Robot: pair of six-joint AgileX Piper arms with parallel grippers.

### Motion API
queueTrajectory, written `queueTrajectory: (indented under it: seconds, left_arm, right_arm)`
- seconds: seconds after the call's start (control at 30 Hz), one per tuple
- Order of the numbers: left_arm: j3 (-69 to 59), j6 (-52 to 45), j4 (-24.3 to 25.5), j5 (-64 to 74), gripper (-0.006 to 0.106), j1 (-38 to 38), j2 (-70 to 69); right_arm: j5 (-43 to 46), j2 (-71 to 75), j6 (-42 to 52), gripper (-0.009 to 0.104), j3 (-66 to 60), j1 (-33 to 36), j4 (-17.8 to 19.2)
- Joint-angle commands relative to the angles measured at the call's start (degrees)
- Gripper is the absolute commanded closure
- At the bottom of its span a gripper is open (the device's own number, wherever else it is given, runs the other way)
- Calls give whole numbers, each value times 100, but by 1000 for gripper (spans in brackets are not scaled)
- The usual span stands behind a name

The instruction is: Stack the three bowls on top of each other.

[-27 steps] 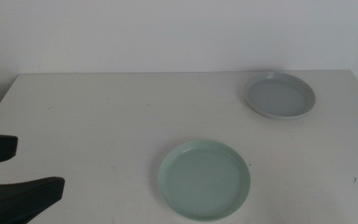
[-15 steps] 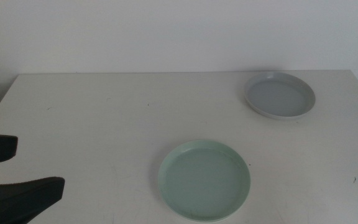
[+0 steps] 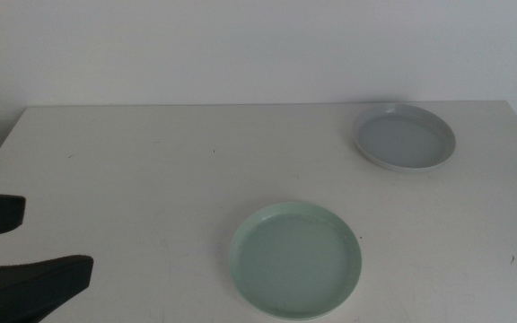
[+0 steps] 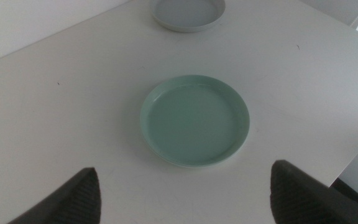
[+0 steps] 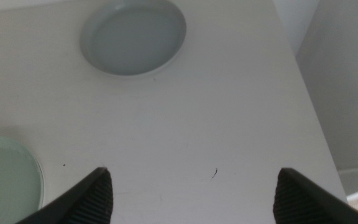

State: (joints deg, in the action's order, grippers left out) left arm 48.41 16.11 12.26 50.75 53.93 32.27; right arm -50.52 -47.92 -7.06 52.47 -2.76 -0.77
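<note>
Item one: a shallow, round, pale mint-green bowl (image 3: 295, 259) with a low rim, resting flat on the white tabletop (image 3: 151, 170) toward its near edge, close to centre; the lip of a second dish seems to show under its near edge, so the white bowl may sit beneath it, though this cannot be told for certain. Item two: a shallow, round, light grey bowl (image 3: 404, 137) of like size, flat on the tabletop at the far right, well apart from the green one. No white bowl is otherwise in view. Left gripper (image 4: 185, 190): held high at the near left corner, its dark jaws spread wide and empty, aimed at the green bowl. Right gripper (image 5: 191, 186): out of the middle view, hovering over the right side of the tabletop, jaws likewise wide and empty, the grey bowl ahead of it. Status, as judged: the grey bowl is not yet stacked. Hazards: low, thin rims offer little purchase, so a shallow pinch could let a bowl tip or slip; an off-centre release could leave it canted on the rim below; nudging the green bowl could push it toward the near edge.
</note>
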Motion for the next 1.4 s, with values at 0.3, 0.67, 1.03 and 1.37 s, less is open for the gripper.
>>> queueTrajectory:
  seconds: [0.3, 0.67, 1.03, 1.37]
  left_arm:
    - [131, 26, 64, -372, -5, 40, 27]
    - [131, 26, 64, -372, -5, 40, 27]
    - [131, 26, 64, -372, -5, 40, 27]
    - [131, 26, 64, -372, -5, 40, 27]
  right_arm:
    - [-955, -2764, 295, 30, 3313, -40, -266]
    - [-1485, -5681, 301, 30, 6190, -40, -308]
    - [-1885, -7919, 337, 39, 8085, -47, -364]
    - [-1519, -8863, 467, 47, 8511, -192, -471]
